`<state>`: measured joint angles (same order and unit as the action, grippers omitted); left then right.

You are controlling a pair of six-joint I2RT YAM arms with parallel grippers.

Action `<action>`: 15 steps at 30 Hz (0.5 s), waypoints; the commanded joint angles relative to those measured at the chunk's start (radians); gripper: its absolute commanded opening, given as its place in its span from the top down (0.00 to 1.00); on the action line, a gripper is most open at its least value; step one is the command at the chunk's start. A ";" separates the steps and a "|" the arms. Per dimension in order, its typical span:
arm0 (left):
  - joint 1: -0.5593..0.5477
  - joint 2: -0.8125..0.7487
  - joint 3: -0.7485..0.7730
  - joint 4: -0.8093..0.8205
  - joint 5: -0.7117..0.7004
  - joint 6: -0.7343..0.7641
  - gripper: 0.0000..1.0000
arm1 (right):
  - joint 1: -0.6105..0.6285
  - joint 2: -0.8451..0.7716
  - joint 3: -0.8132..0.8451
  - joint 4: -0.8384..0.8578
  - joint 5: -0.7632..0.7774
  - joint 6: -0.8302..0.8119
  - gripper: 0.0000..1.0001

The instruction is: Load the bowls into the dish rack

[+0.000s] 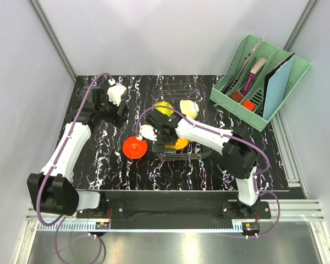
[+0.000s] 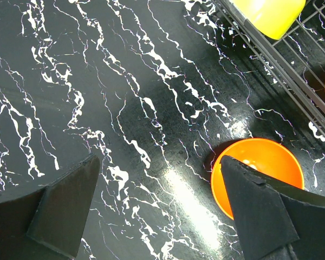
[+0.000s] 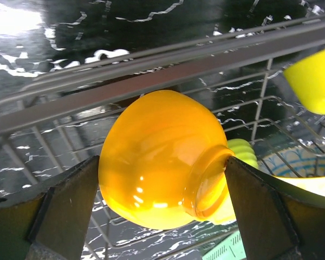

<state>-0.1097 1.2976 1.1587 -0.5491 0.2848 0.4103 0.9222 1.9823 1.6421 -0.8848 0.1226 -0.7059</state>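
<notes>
**At the rack's left end: both grippers wide open, nothing held**

On the black marbled bench (image 1: 99, 159) the dish rack (image 1: 193, 155) sits about mid-bench, just right of centre. It holds a yellow bowl (image 1: 164, 107) and a cream bowl (image 1: 190, 107) on its far side and an amber bowl (image 3: 157, 168) near its front. An orange bowl (image 1: 135, 147) stands upright on the bench just beside the rack's left end, outside it.

Right arm: elbow raised at the near right, forearm reaching left over the rack. The right gripper (image 3: 162, 160) is at the rack's left end with its jaws spread fully. In the wrist view the amber bowl lies tipped on its side among the wires, foot to the right, filling the gap between the fingers (image 3: 70, 206). I cannot tell whether they touch it, and no grip shows.

Left arm: stretched from the near-left base up to the far left of the bench, wrist bent down. The left gripper (image 2: 158, 160) is above bare bench, jaws fully apart and empty. The orange bowl shows partly behind its right finger (image 2: 260, 211).

A mint-green organiser (image 1: 231, 71) stands at the far right corner, close beside the rack
</notes>
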 commanded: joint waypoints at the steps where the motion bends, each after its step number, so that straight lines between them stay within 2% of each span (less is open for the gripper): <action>1: 0.004 0.000 0.036 0.049 0.025 -0.011 0.01 | 0.003 0.050 -0.051 -0.011 0.019 0.026 0.00; 8: 0.005 -0.004 0.036 0.046 0.020 -0.005 0.01 | 0.003 0.075 -0.033 0.052 0.038 0.059 0.00; 15: 0.005 -0.006 0.039 0.046 0.024 -0.005 0.01 | 0.003 0.085 -0.010 0.041 -0.047 0.111 0.00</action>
<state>-0.1097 1.2976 1.1587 -0.5491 0.2848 0.4103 0.9237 2.0075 1.6337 -0.7918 0.2077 -0.6643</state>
